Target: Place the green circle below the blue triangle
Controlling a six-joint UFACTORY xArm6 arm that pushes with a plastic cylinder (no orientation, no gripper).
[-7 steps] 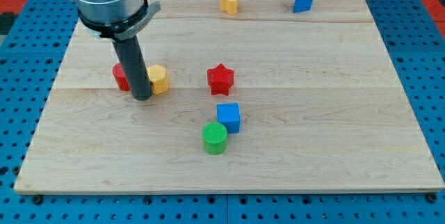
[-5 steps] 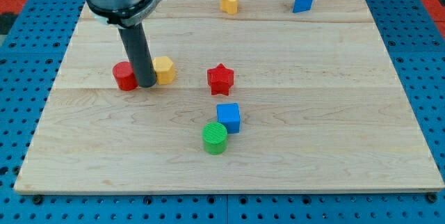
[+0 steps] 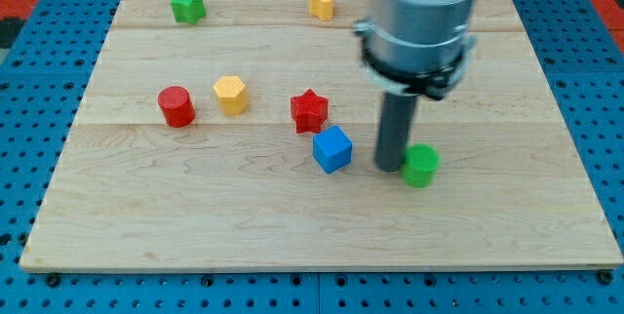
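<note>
1. Your view's left: red cylinder (image 3: 176, 106), yellow hexagon (image 3: 231, 95); green block (image 3: 187, 6) at top.
2. Middle: red star (image 3: 309, 110), blue cube (image 3: 332, 149).
3. Right: my tip (image 3: 389, 166), a bare rod with no end effector jaws, touches green circle (image 3: 420, 166) on the counter (image 3: 292, 236). Blue triangle hidden.

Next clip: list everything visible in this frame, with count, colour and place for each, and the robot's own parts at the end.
Green circle block: one, green, right of centre, touching my tip's right side.
Blue cube block: one, blue, centre, left of my tip.
Red star block: one, red, just above the blue cube.
Yellow hexagon block: one, yellow, left of centre.
Red cylinder block: one, red, left of the yellow hexagon.
Green block: one, green, the view's top left; shape unclear.
Yellow block: one, yellow, top centre; shape unclear.
Blue triangle: not visible; the arm may be hiding it.
Wooden board: one, light wood, on blue pegboard.
My tip: one dark rod, between blue cube and green circle.
</note>
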